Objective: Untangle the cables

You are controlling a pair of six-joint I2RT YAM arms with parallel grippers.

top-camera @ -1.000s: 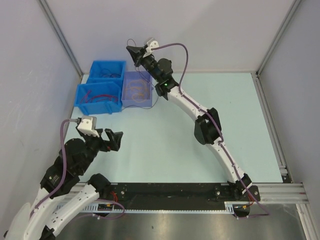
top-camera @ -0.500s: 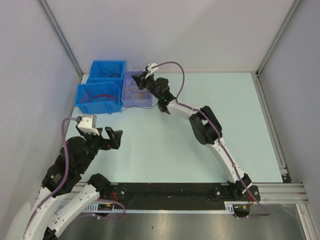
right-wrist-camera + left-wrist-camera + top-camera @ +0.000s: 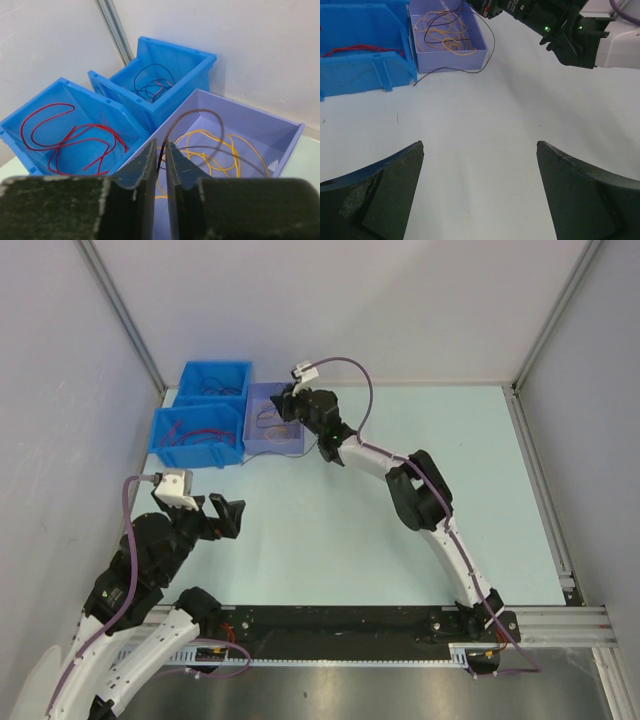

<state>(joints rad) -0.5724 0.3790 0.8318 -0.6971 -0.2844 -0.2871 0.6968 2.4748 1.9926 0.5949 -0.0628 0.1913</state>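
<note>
The blue bins (image 3: 197,75) and lilac bin (image 3: 265,131) are showing smooth, faintly glossy plastic, the cables (image 3: 360,48) smooth sheathing, the table (image 3: 330,530) is presenting a smooth matt surface, the rail (image 3: 560,620) is showing bare silvery metal, and the left gripper (image 3: 480,145) is showing matt black, scuffed fingers (image 3: 380,200).

Right gripper (image 3: 161,150) has dropped over the lavender bin (image 3: 272,445); dark cable (image 3: 200,110) lowered with it

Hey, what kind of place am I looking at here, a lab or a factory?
Most likely a robotics lab work cell: plain white panel walls in aluminium framing enclose a pale blue tabletop, two white-and-black robot arms are bolted at its near edge, and blue plastic bins hold thin coloured wires.
</note>
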